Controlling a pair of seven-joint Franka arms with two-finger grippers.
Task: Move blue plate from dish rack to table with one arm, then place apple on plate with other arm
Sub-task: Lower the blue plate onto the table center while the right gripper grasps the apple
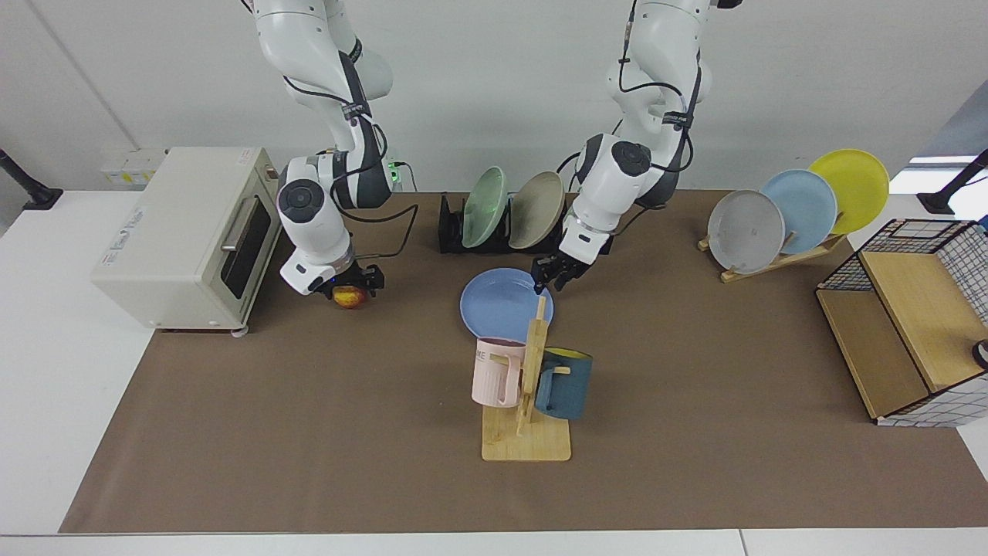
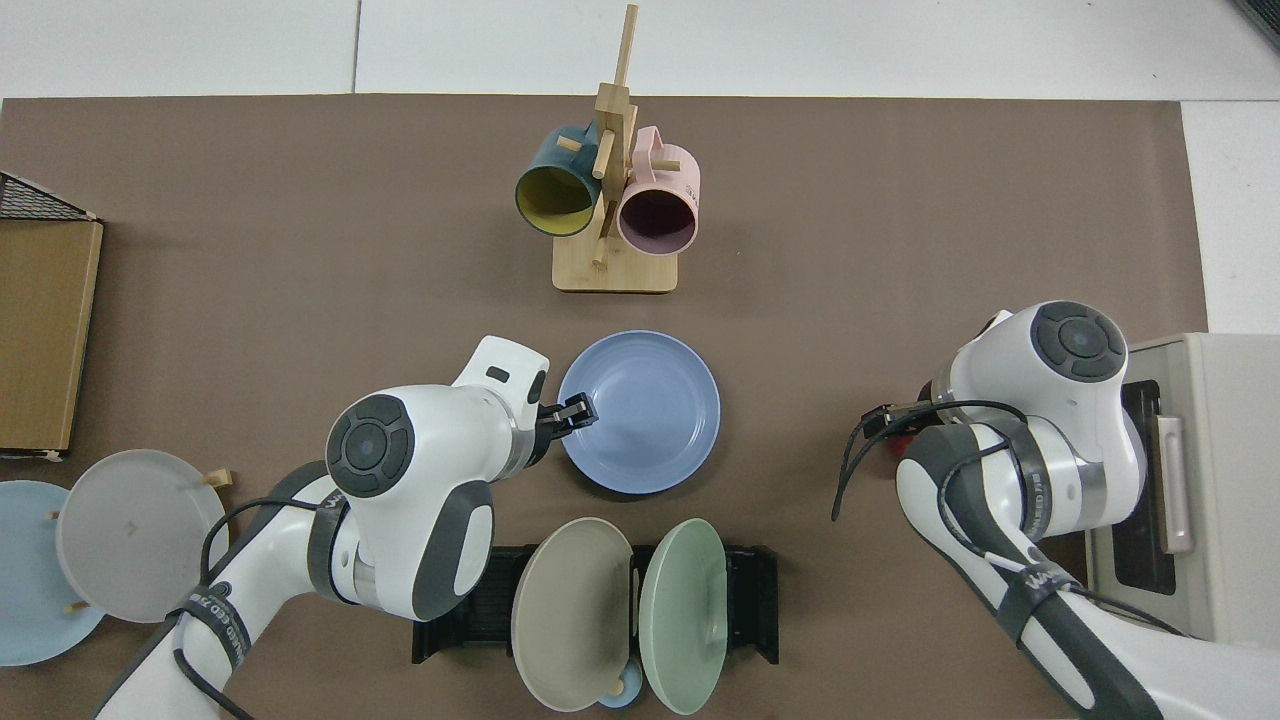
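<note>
While my left gripper (image 1: pixel 546 279) lets go of its rim, the blue plate (image 1: pixel 500 303) lies flat, face up, before the dish rack (image 1: pixel 587 224). My right gripper (image 1: pixel 345 284) sits over the apple (image 1: pixel 351 296); I cannot tell its grip.

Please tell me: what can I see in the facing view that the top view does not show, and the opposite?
Only the facing view shows the yellow plate and most of the apple under the right gripper. Only the top view looks into the pink mug. Both show the blue plate on the table, the left gripper at its rim, and the dish rack.
</note>
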